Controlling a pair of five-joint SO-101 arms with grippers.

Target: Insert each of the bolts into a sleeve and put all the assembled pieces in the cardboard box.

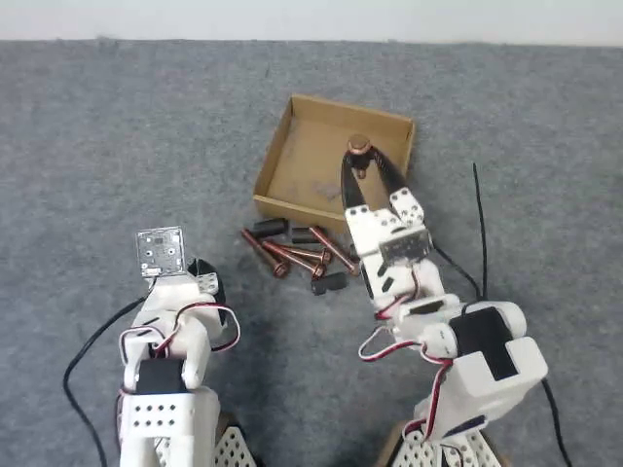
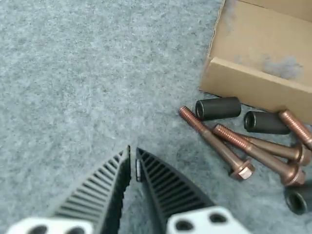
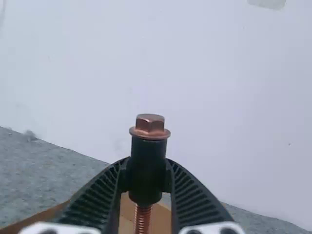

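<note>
The right claw (image 1: 361, 167) gripped the sleeve (image 3: 146, 165), bolt (image 3: 149, 126) seated upright, above the box (image 1: 275, 151) near its 3 o'clock wall. The left claw (image 2: 132, 163) was closed, empty. Risk: early release could bounce the assembly out.

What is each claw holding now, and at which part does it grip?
The right claw holds an assembled bolt by its black sleeve, above the cardboard box. The left claw holds nothing.

Left jaws closed, right jaws clamped
</note>
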